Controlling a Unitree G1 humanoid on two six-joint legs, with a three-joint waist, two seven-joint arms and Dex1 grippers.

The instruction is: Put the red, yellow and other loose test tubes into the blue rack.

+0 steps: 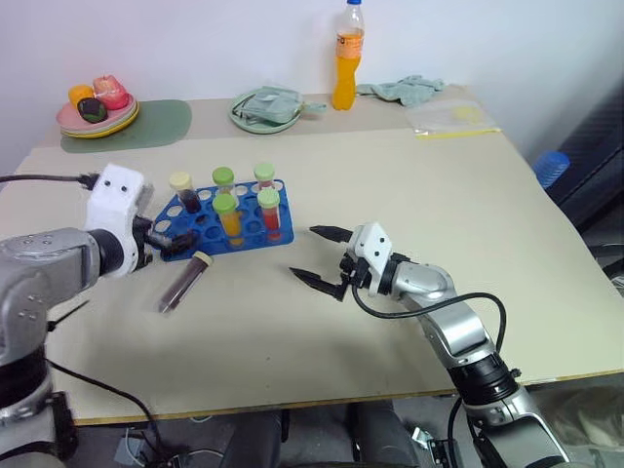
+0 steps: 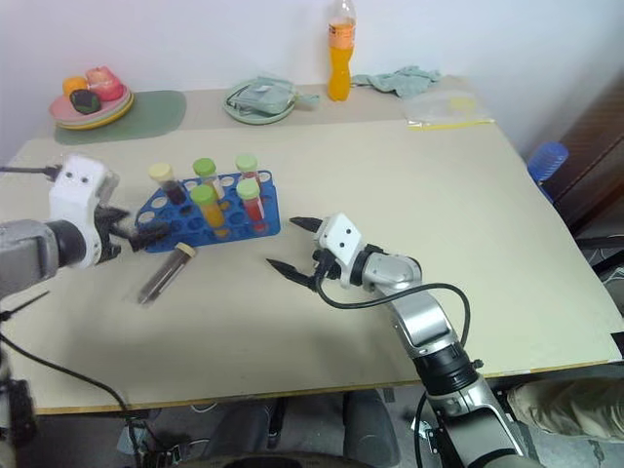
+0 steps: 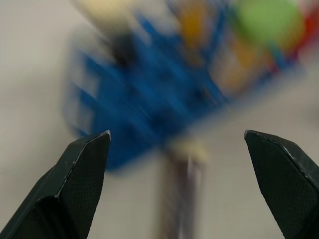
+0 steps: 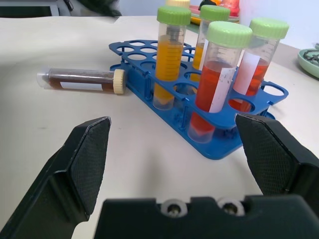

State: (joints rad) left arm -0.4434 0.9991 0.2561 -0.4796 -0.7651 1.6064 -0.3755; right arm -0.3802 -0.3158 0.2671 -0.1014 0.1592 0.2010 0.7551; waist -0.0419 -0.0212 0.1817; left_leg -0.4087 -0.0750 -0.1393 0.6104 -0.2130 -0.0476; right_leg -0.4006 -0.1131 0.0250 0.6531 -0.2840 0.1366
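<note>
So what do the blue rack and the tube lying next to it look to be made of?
The blue rack looks like moulded plastic, uniformly bright blue with a slight sheen and thin walls around its holes. The tube lying beside it seems to be clear plastic, possibly glass: dark liquid shows through it. Its cream cap looks like matte plastic.

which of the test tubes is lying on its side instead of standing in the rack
The dark tube with the cream cap. It lies flat on the table just in front of the blue rack; the others stand upright in its holes.

No readable text, white labels on the test tubes [image 4: 216, 84] appear blank
</note>
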